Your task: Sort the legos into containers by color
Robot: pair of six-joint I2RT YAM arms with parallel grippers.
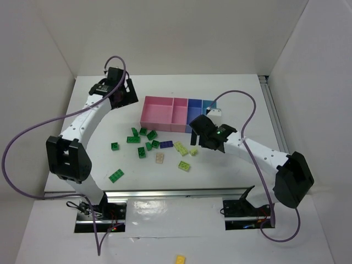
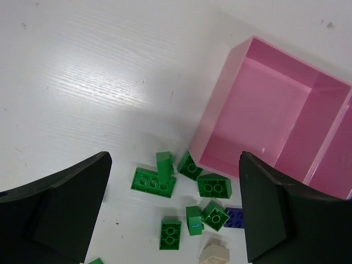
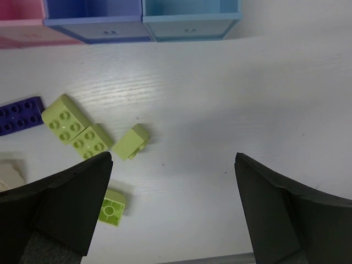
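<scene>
The containers are one tray: pink compartments, a blue one and a light-blue one. Several green legos lie in a loose cluster in front of it, with a purple brick, a beige brick and pale yellow-green bricks nearby. My left gripper is open and empty, raised left of the pink compartment, with the green cluster below it. My right gripper is open and empty above bare table, right of the yellow-green bricks.
Two lone green bricks lie apart at the left and front left. A bright yellow brick lies off the table past the metal rail. White walls close in the back and both sides.
</scene>
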